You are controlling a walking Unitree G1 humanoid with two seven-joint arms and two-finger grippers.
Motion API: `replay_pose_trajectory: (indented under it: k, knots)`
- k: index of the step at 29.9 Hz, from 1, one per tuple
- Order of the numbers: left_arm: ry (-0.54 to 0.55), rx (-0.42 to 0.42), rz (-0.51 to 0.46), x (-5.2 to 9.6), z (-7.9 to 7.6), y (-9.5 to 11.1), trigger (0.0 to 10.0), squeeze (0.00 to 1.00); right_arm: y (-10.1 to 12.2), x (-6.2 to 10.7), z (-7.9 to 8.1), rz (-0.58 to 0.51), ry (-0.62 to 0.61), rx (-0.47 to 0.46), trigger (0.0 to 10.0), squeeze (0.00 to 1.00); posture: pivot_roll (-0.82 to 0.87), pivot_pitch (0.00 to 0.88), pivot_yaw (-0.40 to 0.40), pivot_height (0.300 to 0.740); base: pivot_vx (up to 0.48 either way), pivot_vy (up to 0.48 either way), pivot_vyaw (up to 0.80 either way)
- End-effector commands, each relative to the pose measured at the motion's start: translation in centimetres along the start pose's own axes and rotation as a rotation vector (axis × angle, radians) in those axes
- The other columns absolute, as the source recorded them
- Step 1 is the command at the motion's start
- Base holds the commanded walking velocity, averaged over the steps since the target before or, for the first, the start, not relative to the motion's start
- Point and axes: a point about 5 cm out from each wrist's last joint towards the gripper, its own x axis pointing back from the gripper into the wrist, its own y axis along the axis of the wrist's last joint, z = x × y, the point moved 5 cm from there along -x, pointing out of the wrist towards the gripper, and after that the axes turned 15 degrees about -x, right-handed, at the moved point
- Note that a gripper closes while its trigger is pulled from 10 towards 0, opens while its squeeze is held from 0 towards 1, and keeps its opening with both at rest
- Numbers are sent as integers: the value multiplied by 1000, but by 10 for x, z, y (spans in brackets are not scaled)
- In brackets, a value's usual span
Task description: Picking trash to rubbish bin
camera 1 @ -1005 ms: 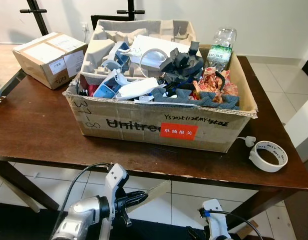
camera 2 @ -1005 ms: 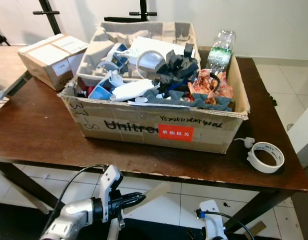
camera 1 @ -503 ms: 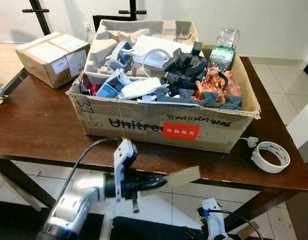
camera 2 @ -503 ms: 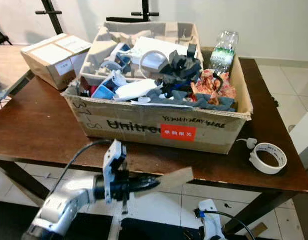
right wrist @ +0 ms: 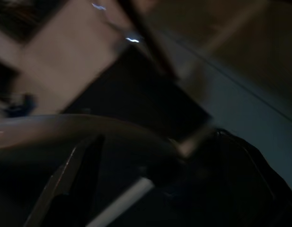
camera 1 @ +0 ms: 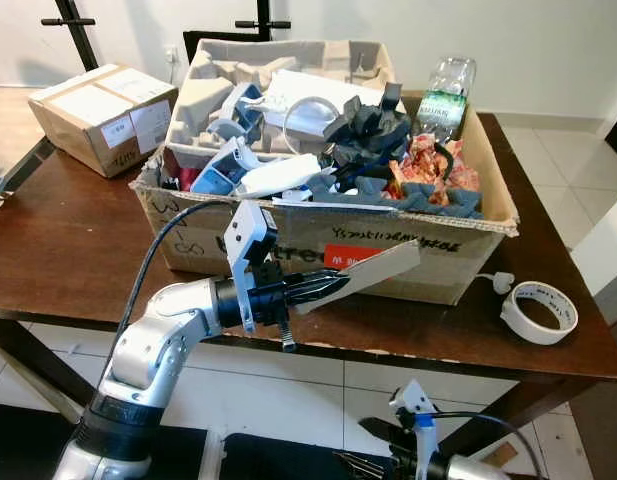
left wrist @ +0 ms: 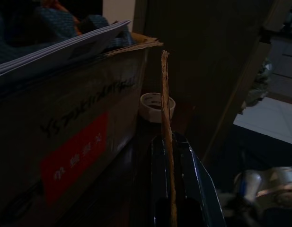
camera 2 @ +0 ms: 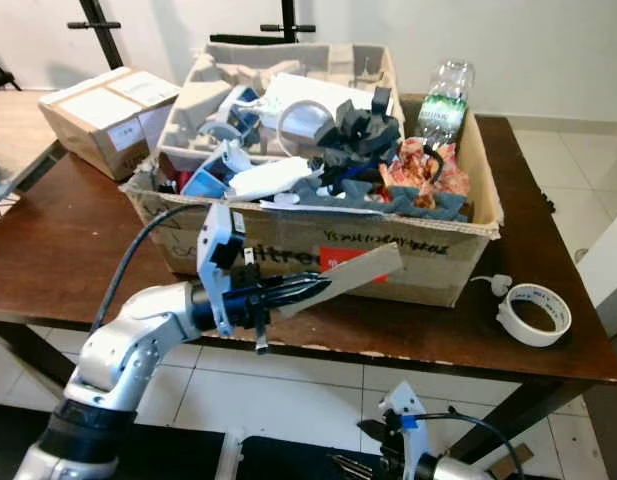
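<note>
left gripper (camera 1: 333,284) is clamped on a flat cardboard strip (camera 1: 373,270), holding it in front of the box (camera 1: 458,262) face, strip pointing toward 2 o'clock and covering part of the print and the red label (left wrist: 72,158). strip tip sits below the box rim, so the front wall stands between it and the inside. in the left wrist view the strip (left wrist: 167,132) is edge-on between the two black fingers (left wrist: 202,189), with the box wall close beside it. the box sits mid-table (camera 1: 48,250) and is piled over the rim: grey foam (camera 1: 373,125), white plastic parts (camera 1: 278,178), a blue piece (camera 1: 210,182), red-patterned wrapper (camera 1: 433,160), moulded pulp tray (camera 1: 203,95) at the back. clear bottle (camera 1: 446,92) stands inside the box's 1 o'clock corner. small taped carton (camera 1: 100,115) at 10 o'clock, apart from the box. tape roll (camera 1: 539,311) at 3 o'clock near the table's right edge, with a small white bit (camera 1: 501,283) between it and the box. the arm's black cable (camera 1: 153,275) loops up in front of the box's left end. right gripper (camera 1: 373,445) hangs low under the table edge at 5 o'clock; cannot tell how its fingers stand, and its wrist view is dark and blurred.
</note>
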Motion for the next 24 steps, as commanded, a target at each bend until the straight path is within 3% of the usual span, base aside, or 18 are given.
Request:
replay_pose_trajectory:
  k: [1,3,6,8,10,14,15,16,18,19,20,24]
  knots:
    - [-6,9,7,2,-2,-1,10000,0,-1,2,15,15,86,-28,10000,0,84,114,23,740,0,0,0]
    - [-4,11,11,2,-3,-1,10000,0,2,8,29,33,165,-26,10000,0,85,114,22,740,0,0,0]
    - [-3,13,15,2,-3,-1,10000,0,4,11,37,38,199,-12,10000,0,85,115,23,740,0,0,0]
    - [-14,30,19,4,-6,-2,10000,0,17,16,51,0,265,-1,10000,0,86,118,24,740,0,0,0]
    - [-14,30,20,4,-7,-2,10000,0,23,17,56,-18,288,-8,10000,0,86,118,24,740,0,0,0]
    - [-21,15,-6,0,-6,8,10000,0,91,26,80,-224,392,10,10000,0,89,119,21,740,0,0,0]
    - [-27,11,-16,-2,-5,13,10000,0,110,29,82,-284,396,33,10000,0,89,119,21,740,0,0,0]
    - [-27,11,-16,-2,-5,13,10000,0,110,29,82,-284,396,33,10000,0,89,119,21,740,0,0,0]
    - [-67,-6,-35,-7,-8,23,10000,0,143,32,83,-385,394,78,10000,0,89,117,24,740,0,0,0]
    - [-67,-6,-35,-7,-8,23,10000,0,143,32,83,-385,394,78,10000,0,89,117,24,740,0,0,0]
    - [-95,-33,-57,-10,-8,34,10000,0,168,33,86,-441,398,132,10000,0,86,115,28,740,0,0,0]
    - [-103,-105,-94,-18,-4,54,10000,0,186,30,93,-411,411,231,10000,0,90,112,24,740,0,0,0]
